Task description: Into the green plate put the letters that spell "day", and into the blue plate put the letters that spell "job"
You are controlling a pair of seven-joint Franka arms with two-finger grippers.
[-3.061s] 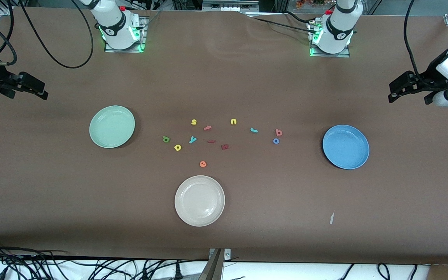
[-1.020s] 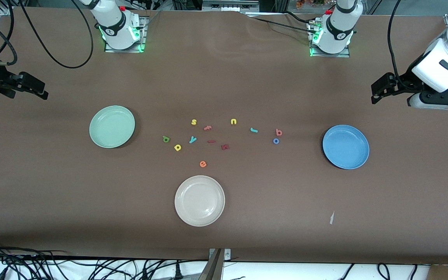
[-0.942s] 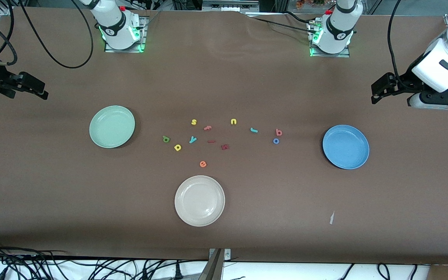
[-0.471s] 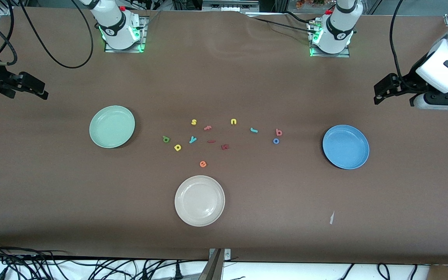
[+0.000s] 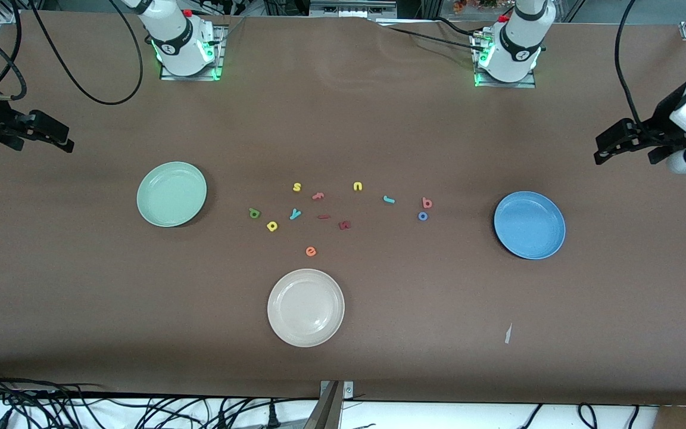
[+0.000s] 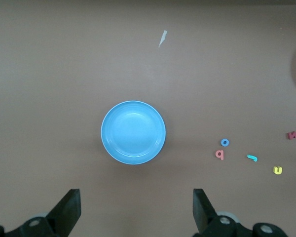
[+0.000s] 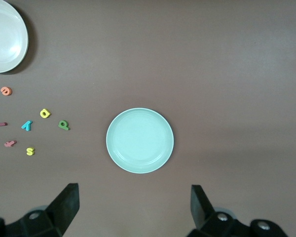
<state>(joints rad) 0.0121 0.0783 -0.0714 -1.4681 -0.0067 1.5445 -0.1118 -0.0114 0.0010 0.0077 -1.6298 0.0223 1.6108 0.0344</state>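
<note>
The green plate [image 5: 171,194] lies empty toward the right arm's end, and the blue plate [image 5: 529,225] lies empty toward the left arm's end. Between them on the table lie the dark green d [image 5: 254,213], yellow a [image 5: 271,226] and teal y [image 5: 295,214], then the teal j [image 5: 389,199], salmon b [image 5: 427,203] and blue o [image 5: 423,216]. My left gripper [image 5: 602,149] hangs open high over its end of the table, with the blue plate [image 6: 133,132] below it. My right gripper [image 5: 63,140] waits open, and the green plate [image 7: 139,140] shows under its empty fingers [image 7: 64,205].
An off-white plate [image 5: 305,307] sits nearer the front camera than the letters. Yellow s [image 5: 297,187], yellow u [image 5: 358,186], orange e [image 5: 311,251] and dark red letters [image 5: 345,225] lie among the others. A paper scrap [image 5: 508,333] lies near the front edge.
The left arm has drawn back toward its own end of the table. The right arm, the plates and the letters have not moved.
</note>
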